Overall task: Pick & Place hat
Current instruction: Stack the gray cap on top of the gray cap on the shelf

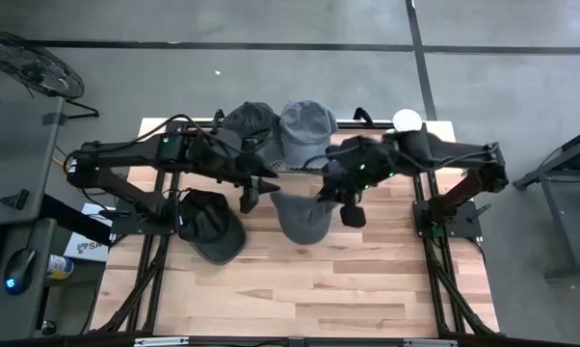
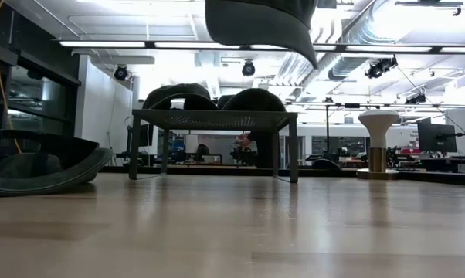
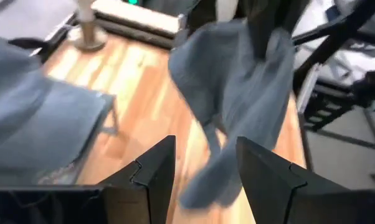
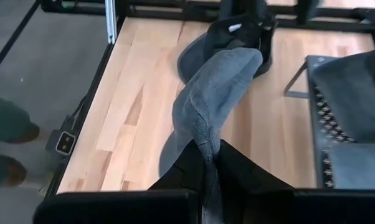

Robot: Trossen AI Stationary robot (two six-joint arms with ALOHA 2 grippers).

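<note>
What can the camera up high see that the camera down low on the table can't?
Only the high view shows both arms: the right gripper shut on a grey hat, the left gripper beside it. Only the low view shows ceiling lights and the room behind. Both show the rack with two hats on it, the black hat lying on the table, and the white stand.
</note>
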